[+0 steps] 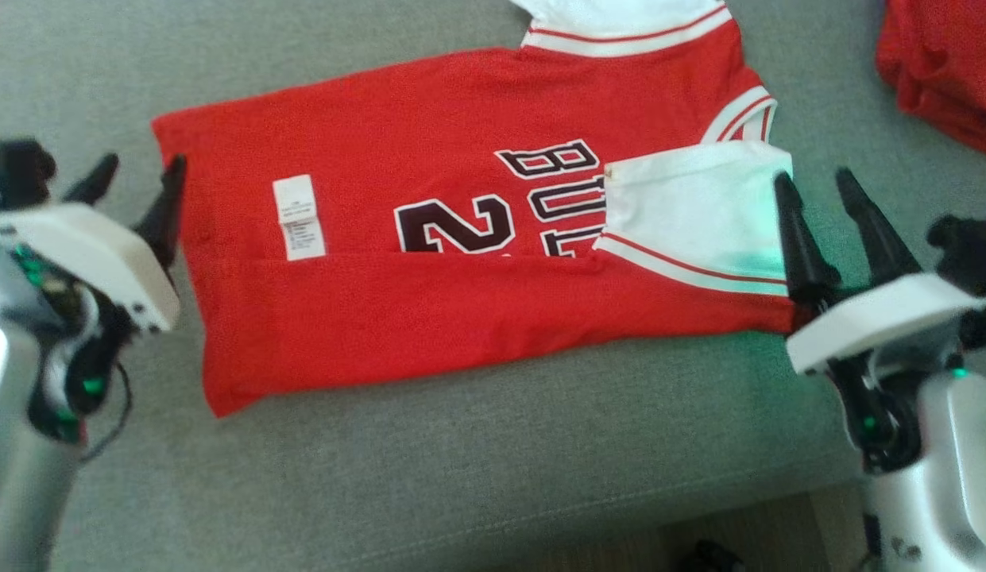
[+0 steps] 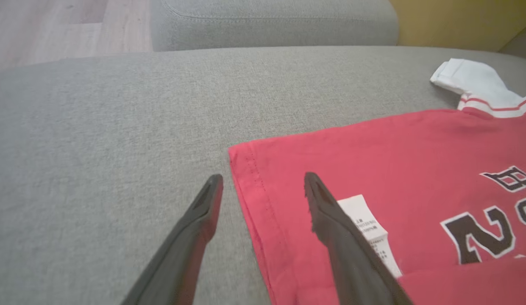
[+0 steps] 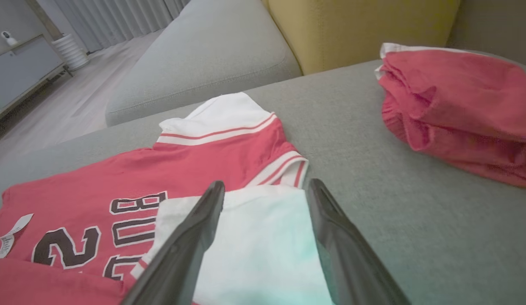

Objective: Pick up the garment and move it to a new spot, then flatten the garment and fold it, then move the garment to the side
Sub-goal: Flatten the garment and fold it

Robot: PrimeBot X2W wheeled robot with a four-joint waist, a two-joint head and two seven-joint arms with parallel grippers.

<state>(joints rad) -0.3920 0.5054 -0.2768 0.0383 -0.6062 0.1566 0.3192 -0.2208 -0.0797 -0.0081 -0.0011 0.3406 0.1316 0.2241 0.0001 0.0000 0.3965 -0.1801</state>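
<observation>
The garment (image 1: pixel 429 238) is a red jersey with white sleeves, dark lettering and a white label, lying flat on the grey cushion with its near long edge folded over the middle. My left gripper (image 1: pixel 139 179) stands open at the jersey's left hem; in the left wrist view the left gripper (image 2: pixel 263 186) straddles that hem edge of the garment (image 2: pixel 373 178). My right gripper (image 1: pixel 814 187) is open at the folded white sleeve; from the right wrist the right gripper (image 3: pixel 266 192) hovers over that sleeve of the garment (image 3: pixel 195 169). Neither gripper holds anything.
A second red cloth pile (image 1: pixel 941 67) lies at the far right of the grey cushion (image 1: pixel 461 461); it also appears as the red pile (image 3: pixel 457 110). Beyond are another grey cushion (image 3: pixel 212 55) and a yellow backrest (image 3: pixel 356 29). The cushion's front edge runs along the bottom.
</observation>
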